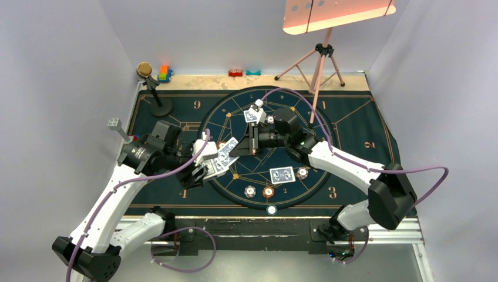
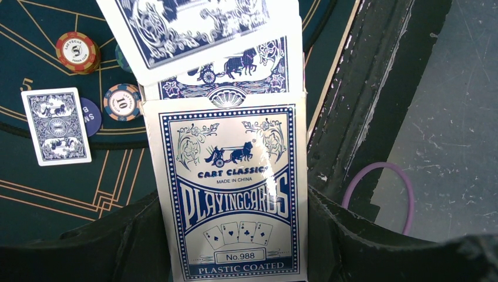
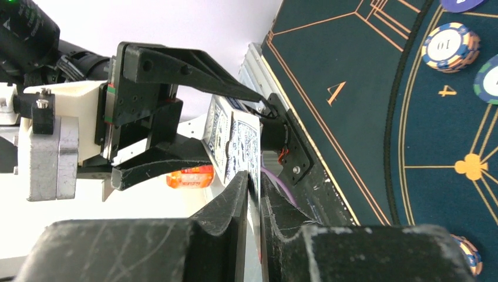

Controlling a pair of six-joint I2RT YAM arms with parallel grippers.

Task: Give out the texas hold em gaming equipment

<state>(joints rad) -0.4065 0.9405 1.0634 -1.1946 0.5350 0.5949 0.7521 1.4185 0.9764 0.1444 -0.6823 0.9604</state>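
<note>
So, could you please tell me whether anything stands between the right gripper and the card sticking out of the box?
Nothing visible does: the right gripper is pinching that card by its edge, while the box itself is clamped in the left gripper.

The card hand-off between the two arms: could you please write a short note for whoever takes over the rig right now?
Left gripper: shut on the blue-and-white playing-card box, cards fanned from its top.
Right gripper: pinched on one protruding blue-backed card.
Done: near face-down card and far face-down card lie on the dark blue gold-lined mat; round chips sit by the circle's near edge.
Left: probably draw this card out, lay it down, keep dealing.
</note>
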